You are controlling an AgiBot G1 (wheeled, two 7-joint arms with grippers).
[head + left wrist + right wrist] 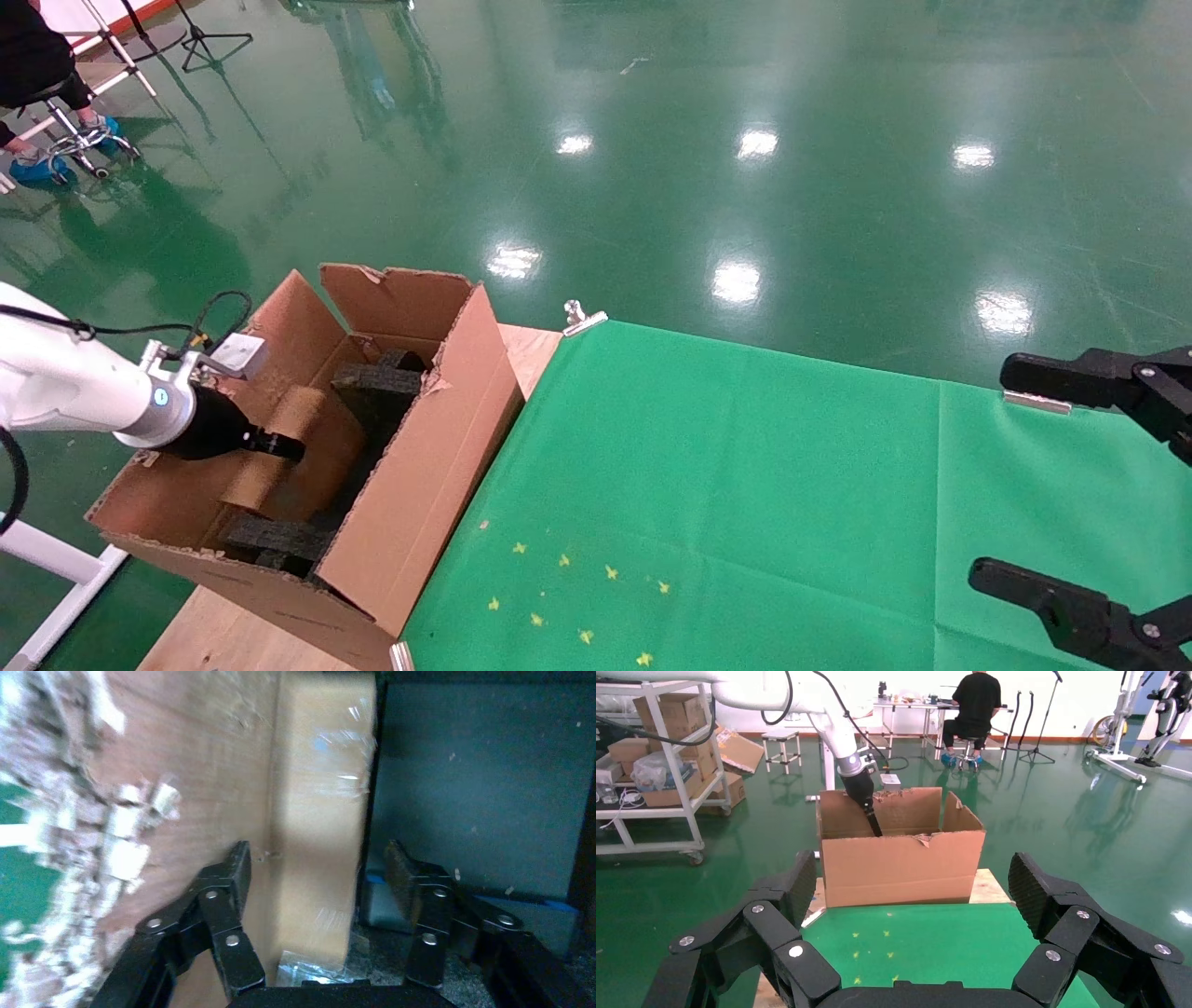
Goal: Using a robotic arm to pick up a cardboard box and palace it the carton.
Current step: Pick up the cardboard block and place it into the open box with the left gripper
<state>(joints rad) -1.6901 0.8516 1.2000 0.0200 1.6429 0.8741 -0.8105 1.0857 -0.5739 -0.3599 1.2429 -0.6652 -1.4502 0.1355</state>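
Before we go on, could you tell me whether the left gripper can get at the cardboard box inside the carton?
Probably yes: the left gripper is already down inside the carton, open, with the cardboard box directly ahead between its fingers and nothing in between.

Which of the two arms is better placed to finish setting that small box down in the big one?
The left: its gripper is already inside the large brown corrugated carton, jaws open around the small taped brown cardboard box. The right gripper hovers over the green cloth.

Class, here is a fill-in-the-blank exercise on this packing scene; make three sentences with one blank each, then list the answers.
1. The left gripper reaches down inside the ____.
2. Its fingers are ____, one on each side of the taped cardboard box.
3. The cloth under the open right gripper is ____.

Answers: carton; open; green
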